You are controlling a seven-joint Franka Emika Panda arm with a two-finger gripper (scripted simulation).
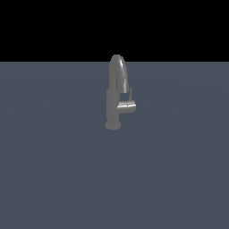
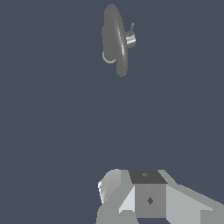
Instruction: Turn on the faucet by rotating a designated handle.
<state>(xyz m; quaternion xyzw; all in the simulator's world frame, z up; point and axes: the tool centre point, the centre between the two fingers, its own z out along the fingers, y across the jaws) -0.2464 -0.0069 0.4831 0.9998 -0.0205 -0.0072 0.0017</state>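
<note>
One handle (image 2: 130, 40) juts sideways from the faucet (image 2: 114, 39), well apart at twelve o'clock from the gripper (image 2: 144, 199), whose jaw state I cannot tell.

The handle (image 1: 127, 106) juts from the faucet (image 1: 114, 96) toward the exterior view's right.

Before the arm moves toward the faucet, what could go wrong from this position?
1. The handle is short and its lever rod is thin, standing close beside the arched spout; the approach may strike the spout instead.
2. The gripper is far from the faucet in the wrist view and absent from the exterior view, so a long approach could drift off line.
3. The fingertips are not visible, so I cannot tell whether the gripper is open enough.
</note>
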